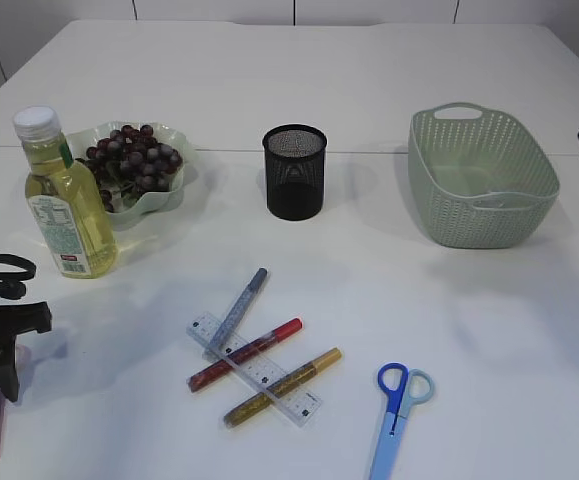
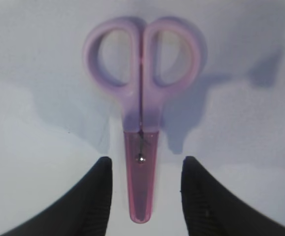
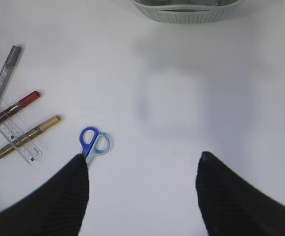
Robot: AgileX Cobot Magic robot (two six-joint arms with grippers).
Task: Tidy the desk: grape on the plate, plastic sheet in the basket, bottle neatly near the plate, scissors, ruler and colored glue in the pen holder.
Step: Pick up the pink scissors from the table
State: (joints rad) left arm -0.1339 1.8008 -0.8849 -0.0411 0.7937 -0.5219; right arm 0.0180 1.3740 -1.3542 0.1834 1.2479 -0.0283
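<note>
White tabletop (image 1: 369, 80) carries everything, two slabs meeting at a seam behind the objects. At the back left a wavy pale-green plate (image 1: 174, 190) holds a bunch of dark grapes (image 1: 129, 158), and a bottle (image 1: 64, 200) of yellow liquid with a white cap stands upright just in front of it, touching or nearly so; its label has small print too fine to read. A black mesh pen holder (image 1: 295, 172) stands near the middle, and a pale-green basket (image 1: 481, 180) sits to the right, well apart.

Nearer the front lies a clear ruler (image 1: 259, 370), crossed by three glitter glue pens: silver (image 1: 239, 305), red (image 1: 244, 355) and gold (image 1: 281, 387). Blue scissors (image 1: 397, 405) lie to their right, closed, nothing around them.

At the left edge the left tool (image 2: 144, 191) hangs low over a pair of purple scissors (image 2: 143, 88) with a pink blade cover; its fingers straddle the covered blades, apart and not touching them, so it is released. The right tool (image 3: 142, 196) hovers high with its fingers spread wide, grasping nothing, the blue scissors beside its left finger in the wrist view.
</note>
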